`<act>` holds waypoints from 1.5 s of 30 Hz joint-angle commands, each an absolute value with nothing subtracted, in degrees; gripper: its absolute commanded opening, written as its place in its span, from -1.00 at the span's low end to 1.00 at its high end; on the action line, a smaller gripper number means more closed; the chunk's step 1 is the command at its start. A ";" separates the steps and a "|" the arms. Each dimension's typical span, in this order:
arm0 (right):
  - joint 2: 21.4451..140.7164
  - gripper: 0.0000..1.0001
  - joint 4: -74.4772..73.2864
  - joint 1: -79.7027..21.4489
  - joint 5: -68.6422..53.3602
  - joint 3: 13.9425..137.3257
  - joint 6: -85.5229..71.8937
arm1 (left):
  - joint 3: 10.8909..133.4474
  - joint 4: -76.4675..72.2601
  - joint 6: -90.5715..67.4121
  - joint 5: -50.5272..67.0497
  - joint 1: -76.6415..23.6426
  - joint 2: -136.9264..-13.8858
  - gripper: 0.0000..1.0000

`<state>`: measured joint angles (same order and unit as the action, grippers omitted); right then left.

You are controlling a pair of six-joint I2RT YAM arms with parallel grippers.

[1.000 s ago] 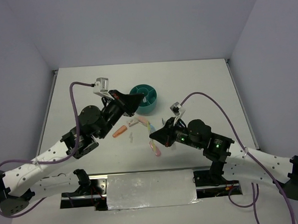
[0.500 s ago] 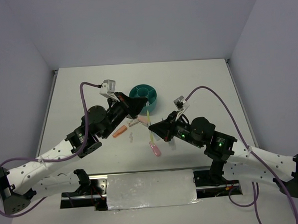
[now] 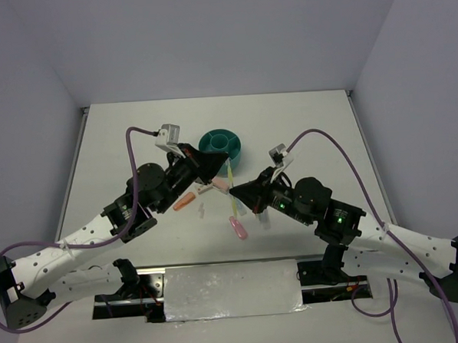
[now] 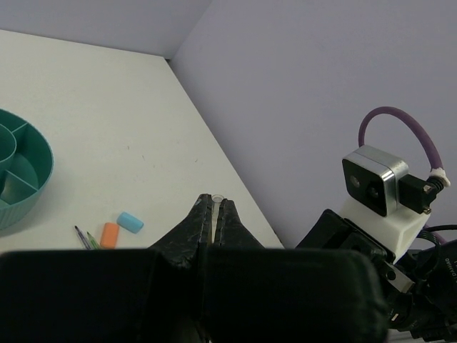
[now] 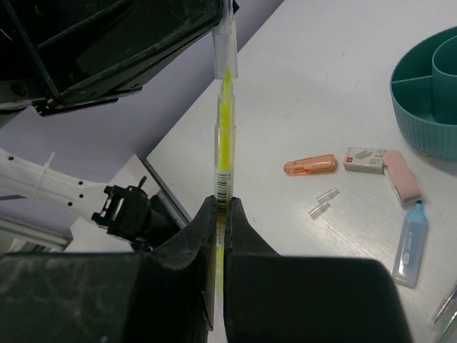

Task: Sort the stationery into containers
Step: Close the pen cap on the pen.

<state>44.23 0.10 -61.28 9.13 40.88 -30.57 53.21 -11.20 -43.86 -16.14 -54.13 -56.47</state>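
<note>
Right end effector (image 5: 216, 207), matte black and wedge-shaped, was clamped on the lower barrel of a slim yellow highlighter (image 5: 224, 121) with a clear plastic body and a barcode label. Left end effector (image 4: 213, 207), equally black, was pinched on the pen's clear cap (image 5: 225, 53) at the opposite end, so the pen spanned the two tips above the smooth white surface (image 3: 304, 129). Just beyond stood the round teal plastic organizer (image 3: 237, 144), a low ribbed cylinder divided into compartments around a central cup. Loose on the surface near it lay a translucent blue highlighter (image 5: 410, 243), a rounded pink eraser (image 5: 402, 184) just beside a small white box (image 5: 365, 158), a stubby orange cap (image 5: 310, 166) and two tiny clear pieces (image 5: 323, 201).
</note>
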 commanded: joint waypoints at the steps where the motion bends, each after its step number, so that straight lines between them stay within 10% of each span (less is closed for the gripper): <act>1: 44.30 -1.00 0.44 -61.79 12.03 43.86 -29.97 | 53.70 -14.33 -44.21 -14.51 -53.88 -56.25 -1.00; 19: 45.62 -1.00 -0.36 -61.70 12.22 51.59 -22.00 | 53.69 -10.73 -44.12 -8.80 -53.88 -56.51 -1.00; 26: 46.67 -1.00 0.97 -61.70 9.14 52.03 -15.47 | 57.30 -4.76 -39.91 -6.32 -53.88 -57.04 -0.07; 30: 47.11 -1.00 1.23 -61.61 9.14 51.86 -16.00 | 57.39 -5.10 -39.29 -6.33 -53.88 -56.43 -0.28; 35: 47.11 -1.00 1.58 -61.70 7.65 52.03 -16.00 | 57.92 -6.85 -37.54 -3.18 -53.88 -56.69 -0.99; 38: 46.93 -1.00 2.46 -61.70 5.81 51.33 -15.91 | 57.22 -9.48 -35.43 -0.45 -53.96 -56.25 -1.00; 41: 47.02 -0.23 4.56 -60.74 2.13 49.93 -16.52 | 55.73 -13.60 -33.05 3.94 -53.96 -55.03 -1.00; 45: 47.72 -0.15 6.32 -59.50 0.35 48.78 -18.19 | 53.18 -19.67 -31.20 8.25 -54.05 -52.91 -1.00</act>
<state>47.48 0.47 -60.34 3.75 49.12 -17.21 54.33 -10.81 -34.33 2.04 -53.82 -55.33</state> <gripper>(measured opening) 0.424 0.166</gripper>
